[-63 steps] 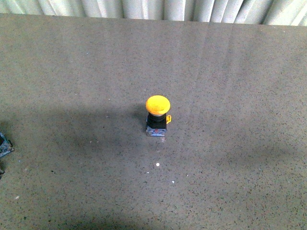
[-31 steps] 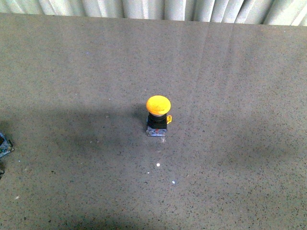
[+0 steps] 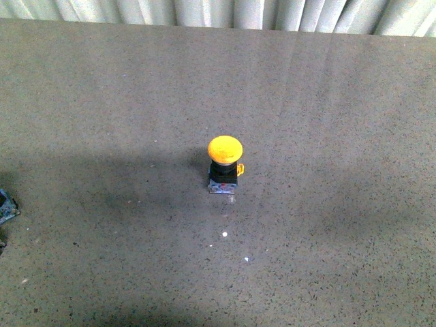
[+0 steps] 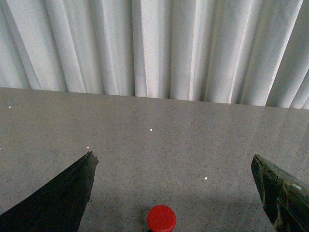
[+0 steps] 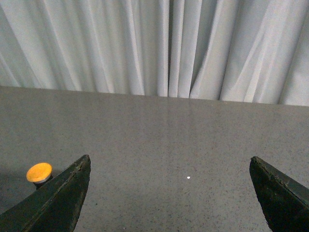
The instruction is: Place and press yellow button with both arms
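The yellow button point(image 3: 224, 151) stands upright in the middle of the grey table, orange-yellow cap on top, black collar and small square base below. Neither arm shows in the front view. In the right wrist view the yellow button point(image 5: 39, 172) lies off to the side, just outside one finger of my right gripper point(image 5: 170, 159), which is open with only bare table between its fingers. My left gripper point(image 4: 174, 158) is also open. A red button cap point(image 4: 161, 218) sits between its fingers, close to the wrist, touching neither.
White pleated curtain point(image 3: 225, 12) runs along the table's far edge. A small dark blue-black object point(image 3: 5, 206) pokes in at the left edge of the front view. A few white specks point(image 3: 224, 234) dot the table point(image 3: 327, 102) in front of the yellow button.
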You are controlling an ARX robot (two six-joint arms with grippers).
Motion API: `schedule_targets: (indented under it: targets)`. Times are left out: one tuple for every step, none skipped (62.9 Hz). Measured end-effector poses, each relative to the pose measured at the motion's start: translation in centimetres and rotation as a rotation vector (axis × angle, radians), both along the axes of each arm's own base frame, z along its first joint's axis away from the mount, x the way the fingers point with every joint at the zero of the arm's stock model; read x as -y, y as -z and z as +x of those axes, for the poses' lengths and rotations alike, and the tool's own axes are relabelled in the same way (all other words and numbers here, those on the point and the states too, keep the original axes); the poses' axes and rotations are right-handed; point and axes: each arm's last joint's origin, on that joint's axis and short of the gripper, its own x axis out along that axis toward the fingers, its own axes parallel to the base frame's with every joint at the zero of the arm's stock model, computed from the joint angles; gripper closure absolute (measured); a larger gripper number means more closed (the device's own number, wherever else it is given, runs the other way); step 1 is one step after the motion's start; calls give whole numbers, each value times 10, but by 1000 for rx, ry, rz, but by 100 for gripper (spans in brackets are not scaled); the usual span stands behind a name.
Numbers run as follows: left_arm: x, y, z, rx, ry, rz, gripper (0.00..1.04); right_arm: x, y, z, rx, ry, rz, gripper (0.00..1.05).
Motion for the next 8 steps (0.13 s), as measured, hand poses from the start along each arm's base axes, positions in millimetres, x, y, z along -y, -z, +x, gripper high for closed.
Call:
schedule_targets:
  targets:
    - [0,0,0,0,0,0,9,0,0,0,0,0,0,9]
    - [0,0,0,0,0,0,9,0,0,0,0,0,0,9]
    - [0,0,0,0,0,0,9,0,0,0,0,0,0,9]
    - [0,0,0,0,0,0,9,0,0,0,0,0,0,9]
    - [0,0,0,0,0,0,9,0,0,0,0,0,0,9]
    - [0,0,0,0,0,0,9,0,0,0,0,0,0,9]
    - [0,0,0,0,0,0,9,0,0,0,0,0,0,9]
    - [0,0,0,0,0,0,9,0,0,0,0,0,0,9]
